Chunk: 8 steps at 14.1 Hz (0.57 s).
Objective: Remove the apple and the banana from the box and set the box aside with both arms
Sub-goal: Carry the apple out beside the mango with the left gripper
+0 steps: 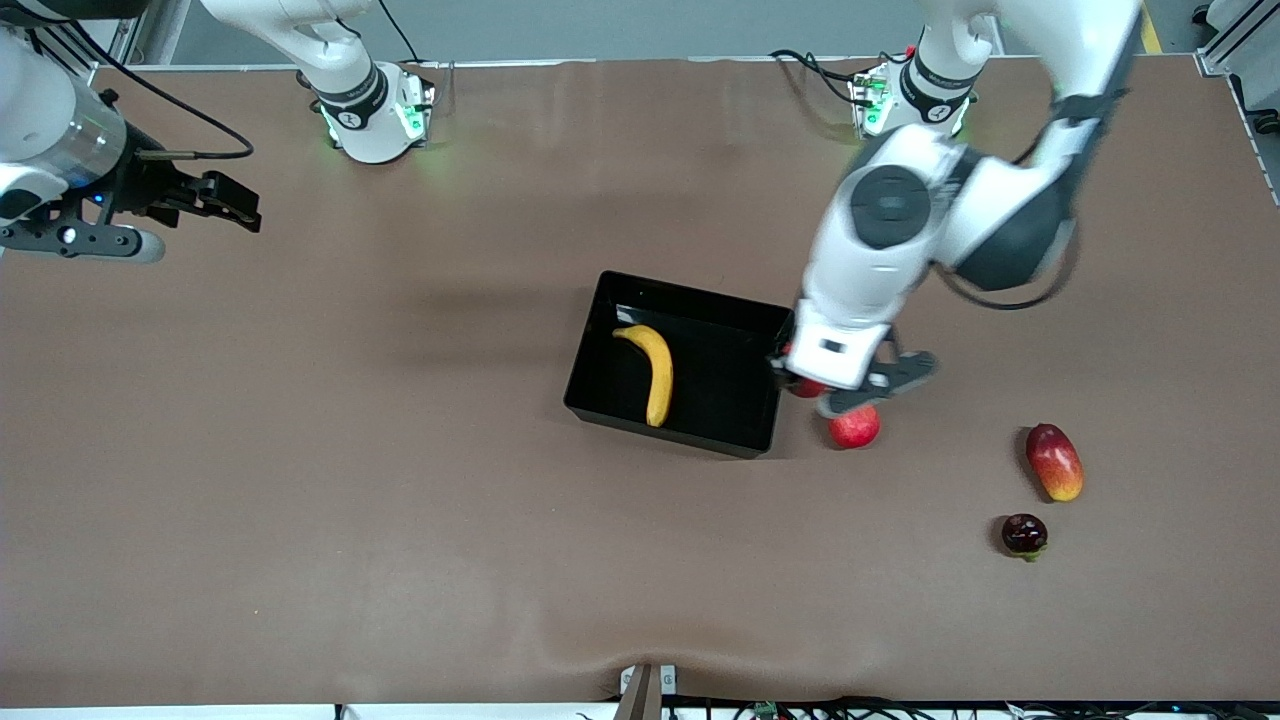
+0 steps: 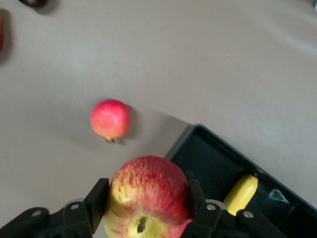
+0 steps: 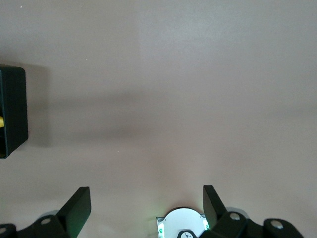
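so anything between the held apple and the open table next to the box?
Pomegranate sits on the table just past the box wall, under the left gripper holding the apple. Set down clear of it.

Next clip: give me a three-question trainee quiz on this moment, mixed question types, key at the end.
1. True or false: the banana lies in the box.
2. What does the left end effector hold? A) apple B) pomegranate C) mango
3. Fill in: the right end effector, waiting over bare table at the right arm's end, is ____.

Key: 1 true. 2 A, the apple, held over the box's edge; the pomegranate sits on the table beside the box. 3 open.
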Each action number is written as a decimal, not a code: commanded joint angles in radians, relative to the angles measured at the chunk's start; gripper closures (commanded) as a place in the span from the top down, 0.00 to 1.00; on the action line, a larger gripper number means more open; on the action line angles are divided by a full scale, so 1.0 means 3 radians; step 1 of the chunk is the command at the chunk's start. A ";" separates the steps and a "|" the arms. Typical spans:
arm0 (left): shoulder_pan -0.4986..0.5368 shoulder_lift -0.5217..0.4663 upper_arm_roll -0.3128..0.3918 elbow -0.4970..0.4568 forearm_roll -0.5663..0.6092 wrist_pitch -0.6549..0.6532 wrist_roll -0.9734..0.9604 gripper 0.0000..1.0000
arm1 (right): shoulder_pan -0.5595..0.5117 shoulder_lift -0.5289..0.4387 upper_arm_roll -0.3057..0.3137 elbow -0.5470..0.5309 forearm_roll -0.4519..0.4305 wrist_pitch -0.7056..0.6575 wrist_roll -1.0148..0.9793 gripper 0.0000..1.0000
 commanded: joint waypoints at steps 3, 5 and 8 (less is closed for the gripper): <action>0.0661 -0.0118 -0.0015 -0.0183 -0.0157 -0.0231 0.0997 0.00 | 0.0122 -0.0013 -0.0014 -0.0076 0.0009 0.0059 0.0208 1.00; 0.0897 -0.0083 -0.0010 -0.0286 -0.0127 -0.0206 0.1249 0.00 | 0.0122 -0.0018 -0.0014 -0.0218 0.0009 0.0171 0.0209 1.00; 0.1163 0.0126 -0.0005 -0.0383 -0.0091 0.0008 0.1393 0.00 | 0.0132 -0.0018 -0.0014 -0.0352 0.0009 0.0284 0.0214 1.00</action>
